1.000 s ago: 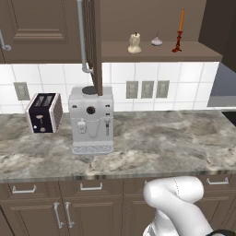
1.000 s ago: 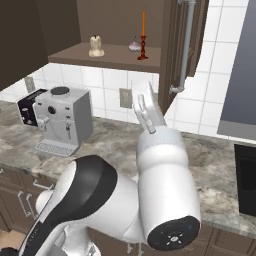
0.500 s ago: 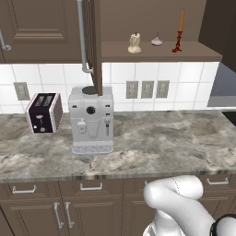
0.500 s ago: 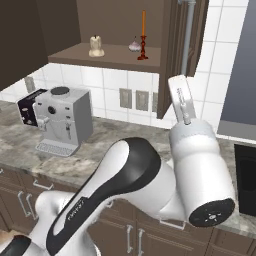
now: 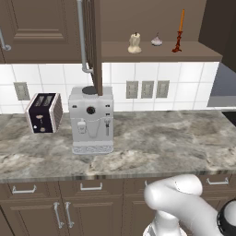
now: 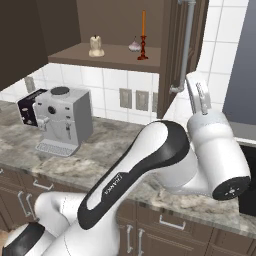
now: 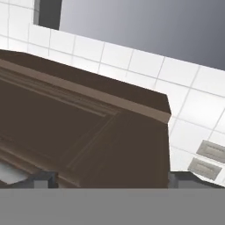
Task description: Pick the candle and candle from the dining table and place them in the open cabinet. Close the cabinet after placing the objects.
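Two candles stand on the open cabinet shelf: one short cream candle and one thin orange taper. One small pale item sits between them; its kind cannot be told.

One coffee machine and one toaster stand on the countertop.

Two open cabinet doors are in view, one at the left of the shelf and one at the right. One closed upper door is also counted.

The left base view shows four wall outlets: one above the toaster and three right of the coffee machine.

Below the countertop, four drawer pulls and two vertical door handles are visible.
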